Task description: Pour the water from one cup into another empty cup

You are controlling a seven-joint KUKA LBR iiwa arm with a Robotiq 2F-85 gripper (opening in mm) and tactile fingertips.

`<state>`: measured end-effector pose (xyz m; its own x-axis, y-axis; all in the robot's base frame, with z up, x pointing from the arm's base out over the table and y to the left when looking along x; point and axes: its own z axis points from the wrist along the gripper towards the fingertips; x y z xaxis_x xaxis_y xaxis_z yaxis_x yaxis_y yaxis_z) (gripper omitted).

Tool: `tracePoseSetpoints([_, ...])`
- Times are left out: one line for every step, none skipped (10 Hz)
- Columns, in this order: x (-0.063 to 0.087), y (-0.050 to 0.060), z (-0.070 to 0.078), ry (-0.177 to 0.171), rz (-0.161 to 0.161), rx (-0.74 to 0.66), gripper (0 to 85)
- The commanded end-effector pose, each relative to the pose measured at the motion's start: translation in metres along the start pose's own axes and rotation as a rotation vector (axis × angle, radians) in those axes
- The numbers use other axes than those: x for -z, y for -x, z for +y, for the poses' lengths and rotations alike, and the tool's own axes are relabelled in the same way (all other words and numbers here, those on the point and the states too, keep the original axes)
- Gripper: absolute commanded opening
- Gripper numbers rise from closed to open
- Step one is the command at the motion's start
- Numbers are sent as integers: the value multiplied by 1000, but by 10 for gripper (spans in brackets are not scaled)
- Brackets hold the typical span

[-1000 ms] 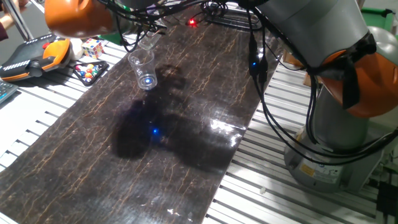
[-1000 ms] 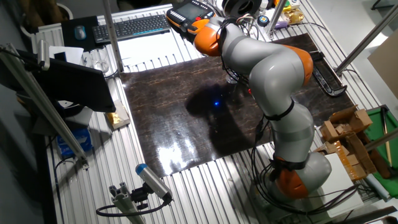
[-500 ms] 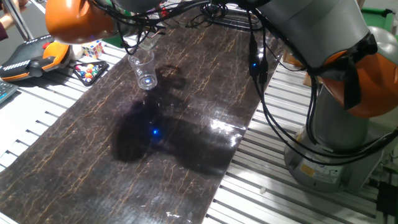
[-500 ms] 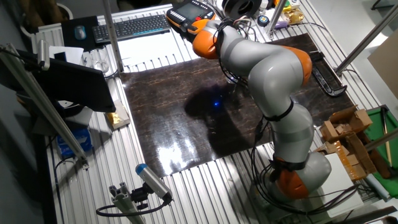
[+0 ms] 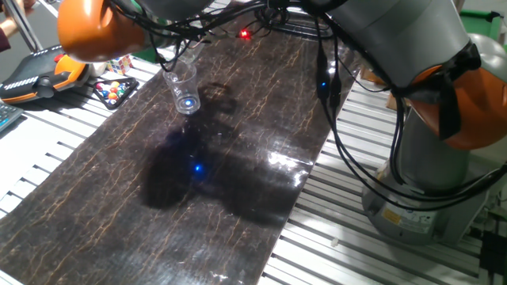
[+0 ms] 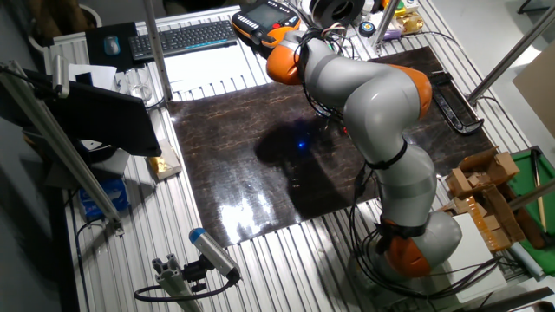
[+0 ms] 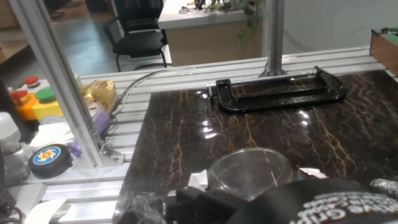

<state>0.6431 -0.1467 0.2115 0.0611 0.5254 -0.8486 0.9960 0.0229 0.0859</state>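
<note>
The gripper holds the short glass tipped over the tall cup; its fingers are about three-quarters open. The tall cup stands upright on the dark table, directly below. A black clamp lies beyond.

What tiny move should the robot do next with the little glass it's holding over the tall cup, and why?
Probably tip the short glass a little further, right where it is. It hangs tilted just above the rim of the tall cup, which stands upright on the dark mat, so more tilt should send the water in. I cannot tell how much water is left.
</note>
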Motion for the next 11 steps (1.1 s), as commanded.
tracePoseSetpoints([1, 0, 0, 0, -6, 4, 7])
tracePoseSetpoints([1, 0, 0, 0, -9, 4, 7])
tracePoseSetpoints([1, -1, 0, 1, -10, 4, 7])
tracePoseSetpoints([1, -1, 1, 1, -12, 3, 7])
tracePoseSetpoints([1, -1, 1, 1, -13, 3, 7])
tracePoseSetpoints([2, -1, 1, -1, -18, 5, 7])
tracePoseSetpoints([2, -2, 0, -2, -20, 6, 7])
tracePoseSetpoints([2, -1, 0, -2, -12, 11, 7])
tracePoseSetpoints([1, -1, 0, -4, 12, 17, 7])
tracePoseSetpoints([1, 0, 0, -7, 41, 18, 7])
tracePoseSetpoints([1, 0, 0, -12, 86, 13, 7])
